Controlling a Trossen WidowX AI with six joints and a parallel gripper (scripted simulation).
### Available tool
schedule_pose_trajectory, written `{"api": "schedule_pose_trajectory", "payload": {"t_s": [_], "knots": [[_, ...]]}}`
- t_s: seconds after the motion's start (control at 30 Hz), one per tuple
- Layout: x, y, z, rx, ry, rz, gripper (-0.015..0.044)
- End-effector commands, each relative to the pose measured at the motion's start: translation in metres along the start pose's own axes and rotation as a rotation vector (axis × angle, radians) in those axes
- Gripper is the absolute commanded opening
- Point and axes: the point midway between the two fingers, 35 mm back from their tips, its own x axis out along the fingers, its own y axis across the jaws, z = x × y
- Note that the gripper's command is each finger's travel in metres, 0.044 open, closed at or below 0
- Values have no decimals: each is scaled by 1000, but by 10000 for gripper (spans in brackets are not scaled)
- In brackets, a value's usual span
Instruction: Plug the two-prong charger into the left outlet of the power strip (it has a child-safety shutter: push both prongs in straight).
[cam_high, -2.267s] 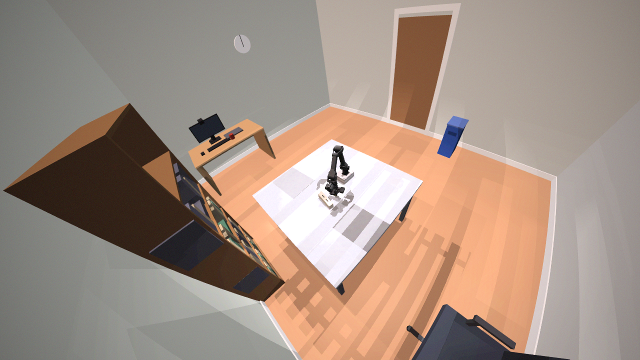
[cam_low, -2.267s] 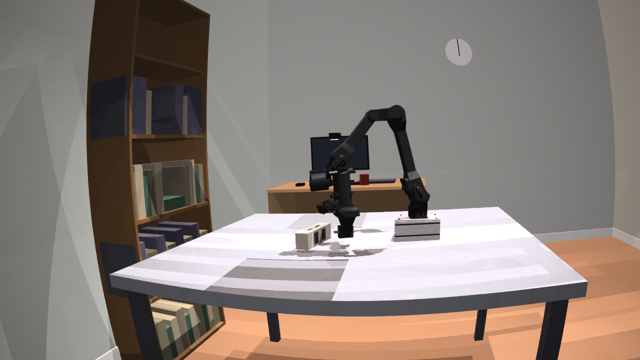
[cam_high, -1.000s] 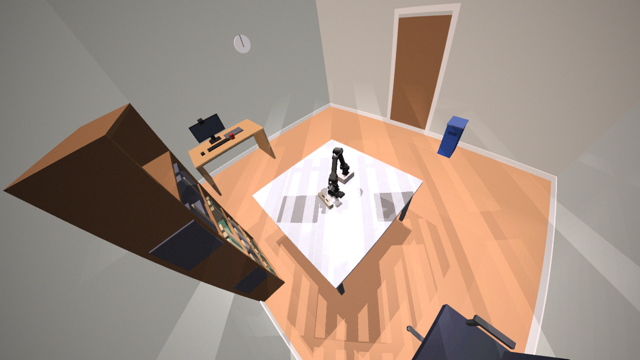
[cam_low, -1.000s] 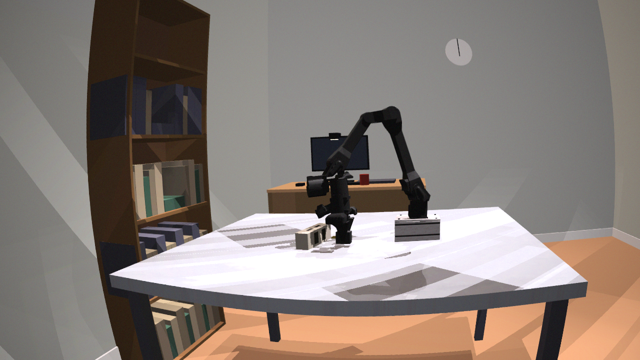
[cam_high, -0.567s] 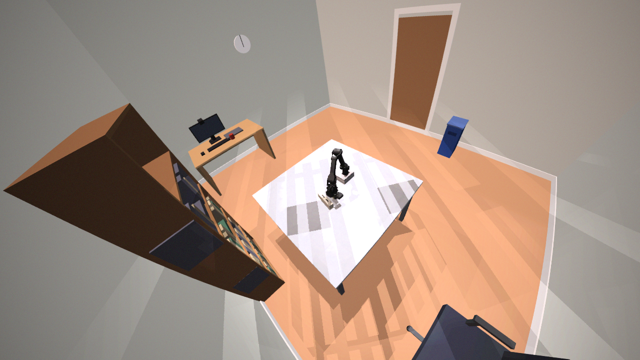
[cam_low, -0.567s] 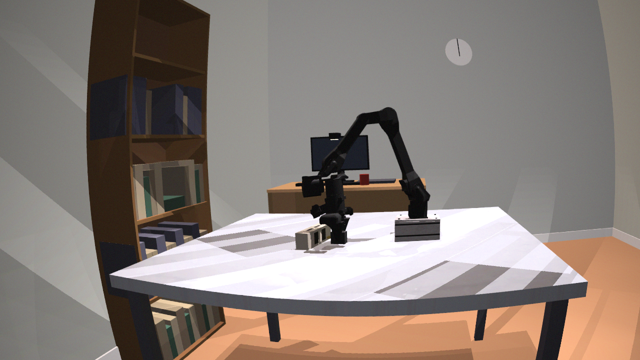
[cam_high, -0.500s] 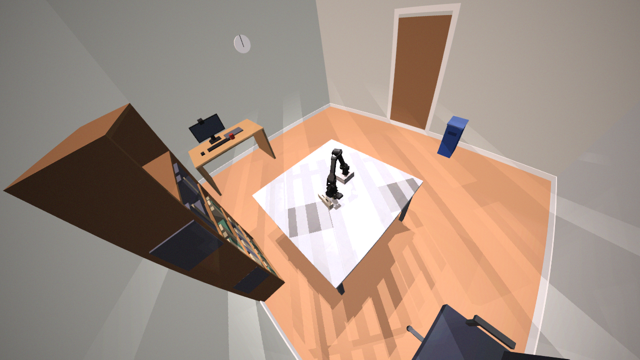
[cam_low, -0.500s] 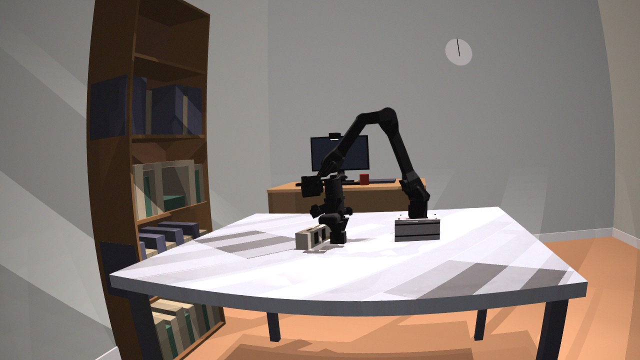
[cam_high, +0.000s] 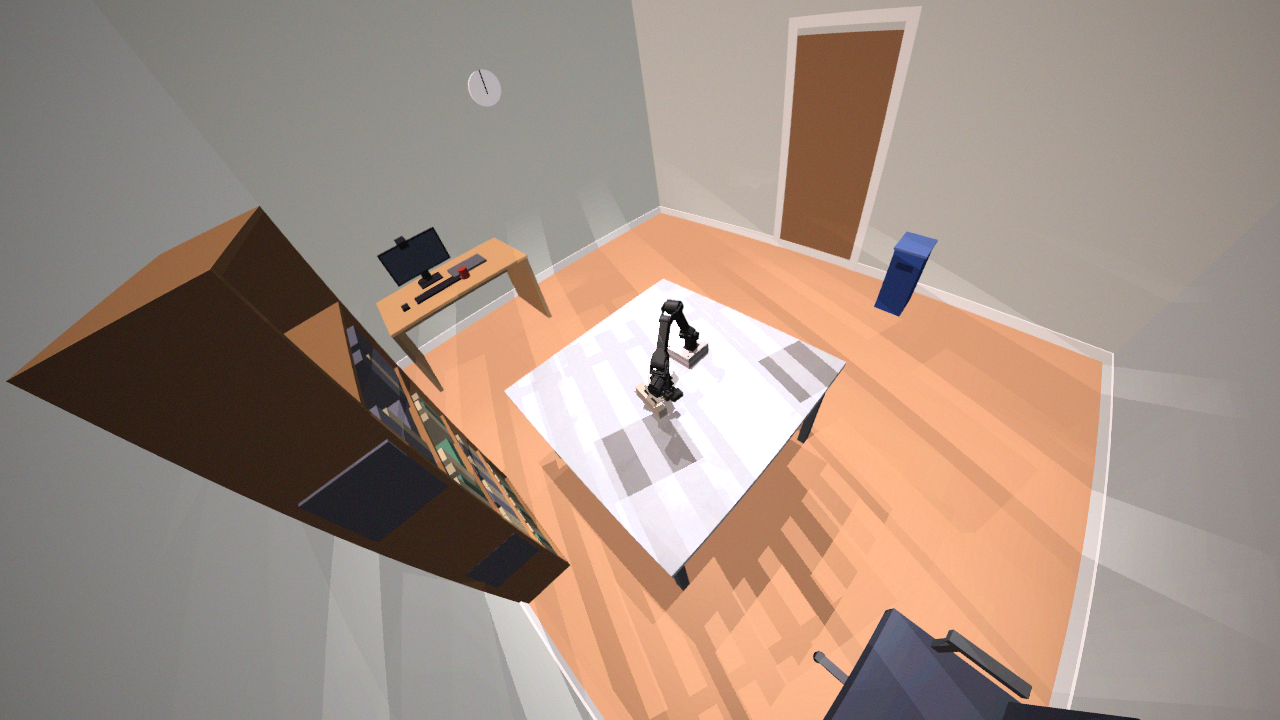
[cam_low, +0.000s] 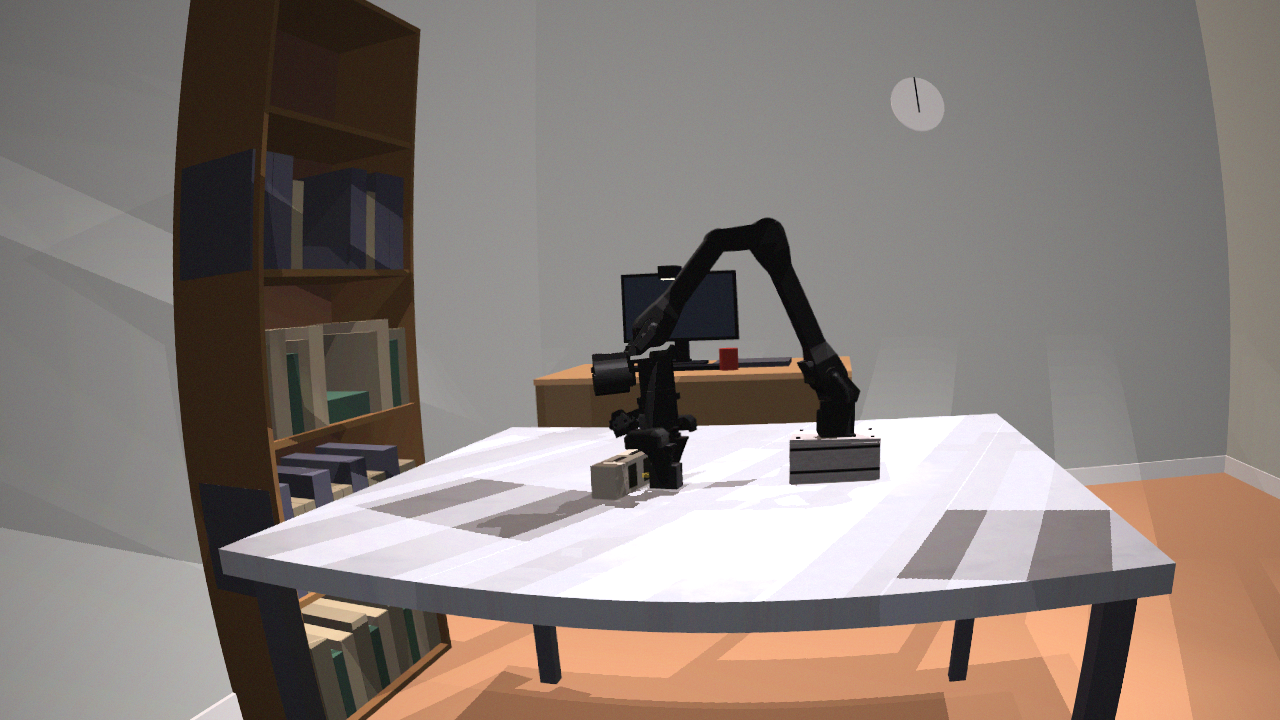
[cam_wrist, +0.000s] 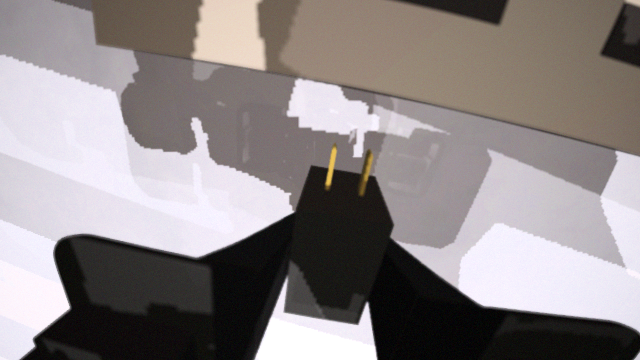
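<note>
Black end effector closed on charger, both brass prongs bare, pointing twd beige power strip on table; not plugged in. In wrist view, dark patches sit right of prongs, strip edge slants. Risks: off-line push jams prongs on casing b/c of sideways error; skewed entry may leave shutter shut; hard contact could twist charger in grip or shove strip.
</note>
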Motion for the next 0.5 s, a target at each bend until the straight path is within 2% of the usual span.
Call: {"api": "schedule_pose_trajectory", "payload": {"t_s": [0.0,0.47], "knots": [[1,-1,4,15,7,-2,0],[2,0,10,27,7,-1,0]]}}
